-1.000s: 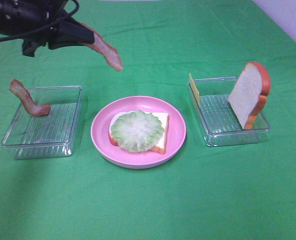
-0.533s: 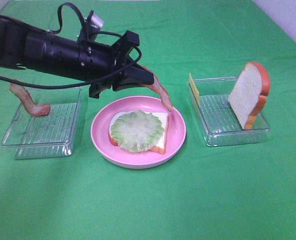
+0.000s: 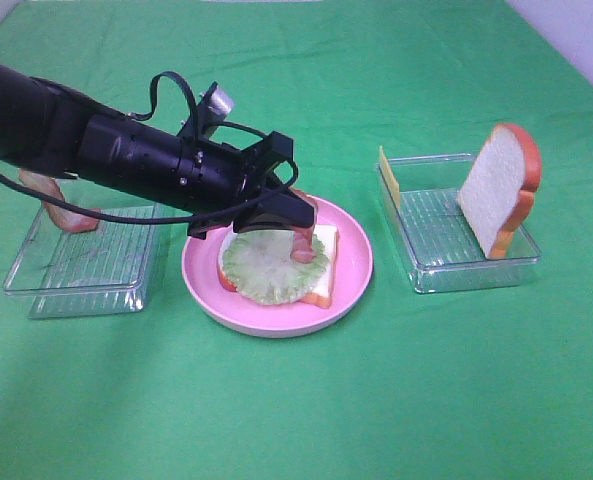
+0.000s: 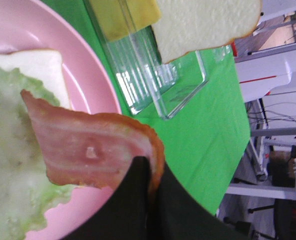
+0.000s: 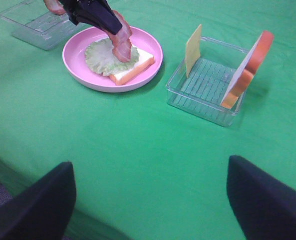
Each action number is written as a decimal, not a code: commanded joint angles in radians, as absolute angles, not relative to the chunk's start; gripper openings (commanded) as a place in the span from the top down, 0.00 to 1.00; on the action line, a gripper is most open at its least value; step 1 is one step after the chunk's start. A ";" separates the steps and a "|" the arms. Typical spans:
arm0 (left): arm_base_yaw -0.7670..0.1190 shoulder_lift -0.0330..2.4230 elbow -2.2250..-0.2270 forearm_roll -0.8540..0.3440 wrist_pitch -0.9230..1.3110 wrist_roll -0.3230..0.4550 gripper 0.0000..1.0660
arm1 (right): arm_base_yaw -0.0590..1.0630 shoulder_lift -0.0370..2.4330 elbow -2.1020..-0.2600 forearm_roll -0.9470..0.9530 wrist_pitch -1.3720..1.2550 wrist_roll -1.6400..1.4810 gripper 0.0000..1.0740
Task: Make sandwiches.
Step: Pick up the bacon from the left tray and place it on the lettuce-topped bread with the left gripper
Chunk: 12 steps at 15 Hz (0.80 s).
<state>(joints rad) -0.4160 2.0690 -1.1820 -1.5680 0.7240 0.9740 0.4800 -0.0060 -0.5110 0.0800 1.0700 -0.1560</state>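
Green cloth [image 3: 426, 400] covering the whole tabletop, lightly creased; everything listed below stands on or over it.

Left arm [image 3: 96, 160]: black, cabled, reaching in from the left side toward the middle of the table. Its left gripper [image 3: 298, 218] is clamped tight, jaws pressed together on the upper end of the held bacon strip [image 3: 303, 240].

Right gripper [image 5: 150, 200]: seen only from its own wrist camera. Its two dark fingers [image 5: 38, 210] are spread wide with nothing between them, over bare cloth on the near side of the table.

Left tray [image 3: 86, 270]: clear plastic with a ribbed floor, on the left of the table.

Right tray [image 3: 436, 262]: clear plastic of the same pattern, on the right.

Pink plate [image 3: 354, 285]: round, sitting between the two trays.

Upright bread slice [image 3: 496, 190]: white with an orange-brown crust, standing in the right tray, tilted against its right end.

Flat bread slice [image 3: 326, 243]: lying on the pink plate, mostly covered, with one white corner and some crust edge showing.

Lettuce leaf [image 3: 266, 270]: pale green, round and ruffled, lying on the flat bread slice.

Held bacon strip: reddish-brown with pale streaks, hanging from the left gripper, its lower end down on the lettuce leaf toward the leaf's right side.

Second bacon strip [image 3: 61, 212]: wavy, propped at the far-left corner of the left tray, partly hidden behind the left arm.

Cheese square [image 3: 389, 177]: thin, yellow, standing on edge at the right tray's left end wall.
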 commanded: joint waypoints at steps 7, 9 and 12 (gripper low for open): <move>-0.318 2.066 -1.185 -1.299 0.693 0.786 1.00 | 0.482 -0.021 -0.508 0.073 1.062 -0.153 0.27; -0.318 2.052 -1.185 -1.239 0.678 0.779 0.88 | 0.482 -0.021 -0.508 0.073 1.062 -0.153 0.27; -0.318 1.991 -1.185 -1.160 0.613 0.779 0.55 | 0.482 -0.021 -0.508 0.073 1.062 -0.153 0.27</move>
